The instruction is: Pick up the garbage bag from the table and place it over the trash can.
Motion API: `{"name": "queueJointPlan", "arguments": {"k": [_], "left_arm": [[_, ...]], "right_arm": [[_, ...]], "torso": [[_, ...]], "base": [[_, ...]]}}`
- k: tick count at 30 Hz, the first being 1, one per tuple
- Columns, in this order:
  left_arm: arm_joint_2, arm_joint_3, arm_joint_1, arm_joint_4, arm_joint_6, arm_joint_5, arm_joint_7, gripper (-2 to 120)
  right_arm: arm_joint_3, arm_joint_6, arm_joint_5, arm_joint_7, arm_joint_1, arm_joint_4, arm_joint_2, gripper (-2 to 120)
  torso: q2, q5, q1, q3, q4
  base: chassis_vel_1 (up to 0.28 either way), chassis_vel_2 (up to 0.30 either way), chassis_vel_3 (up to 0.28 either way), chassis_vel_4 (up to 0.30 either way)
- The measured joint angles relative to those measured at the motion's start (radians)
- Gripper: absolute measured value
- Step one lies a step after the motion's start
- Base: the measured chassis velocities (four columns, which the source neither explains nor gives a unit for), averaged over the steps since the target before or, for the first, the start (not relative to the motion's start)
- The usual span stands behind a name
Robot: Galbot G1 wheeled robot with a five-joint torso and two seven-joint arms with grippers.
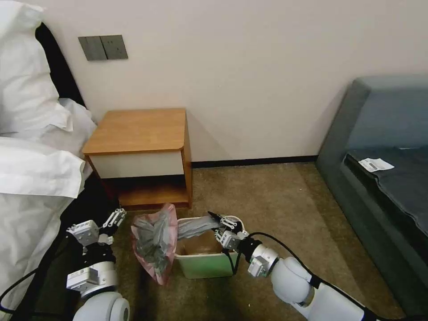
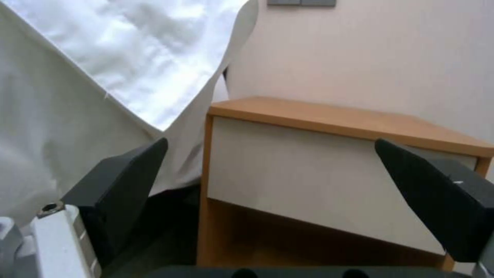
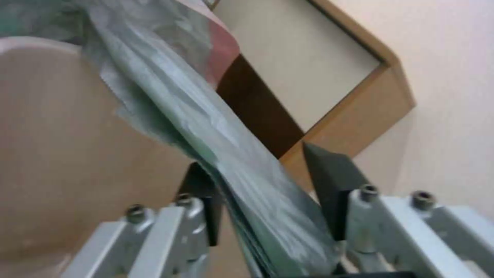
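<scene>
Bag (image 1: 156, 245) draped over the left rim of the bin (image 1: 207, 263), most of it hanging crumpled outside that edge toward the floor, one grey strip stretched across the bin's opening to the right gripper (image 1: 218, 225). Right fingers (image 3: 329, 181) opening around that strip, seen up close in the right wrist view with plastic bunched between them; lower end of the strip cut off at the frame edge. Pinkish rim of the bag visible along the hanging part and at one fold. Bin interior partly hidden under the strip; its far rim masked by the gripper. Right arm reaching in low from the lower right, forearm slanting up and left, wrist over the bin's far right corner. Left gripper (image 1: 104, 225) held low beside the bed (image 1: 31, 178), well apart from the bag, pointed toward the desk (image 1: 138, 131); fingers (image 2: 118, 189) spread wide with nothing between them. Desk top bare, drawer front cream, lower shelf in shadow and hard to make out. Paper slip (image 1: 376, 165) lying on the dark sofa (image 1: 383, 133) at right, its print too small to read. Grey switch plate (image 1: 103, 47) on the wall, unmarked.
</scene>
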Motion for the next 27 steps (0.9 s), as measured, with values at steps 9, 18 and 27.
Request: {"name": "queueJointPlan", "arguments": {"k": [9,18,27], "left_arm": [[-0.002,0.007,0.003,0.003,0.000,0.025,0.002,100],[-0.009,0.015,-0.007,0.000,0.010,0.057,0.008,100],[-0.006,0.016,0.002,-0.014,0.012,0.067,0.015,100]], "right_arm": [[0.012,-0.103,0.186,-0.144,0.042,0.079,-0.112,74],[0.081,-0.187,0.327,-0.338,0.097,0.109,-0.182,100],[0.133,-0.184,0.422,-0.531,0.138,0.089,-0.202,100]], "torso": [[0.000,0.0001,0.000,0.000,0.0001],[0.000,0.0001,0.000,0.000,0.0000],[0.000,0.0000,0.000,0.000,0.0000]], "base": [[0.000,0.000,0.000,0.000],[0.000,0.000,0.000,0.000],[0.000,0.000,0.000,0.000]]}}
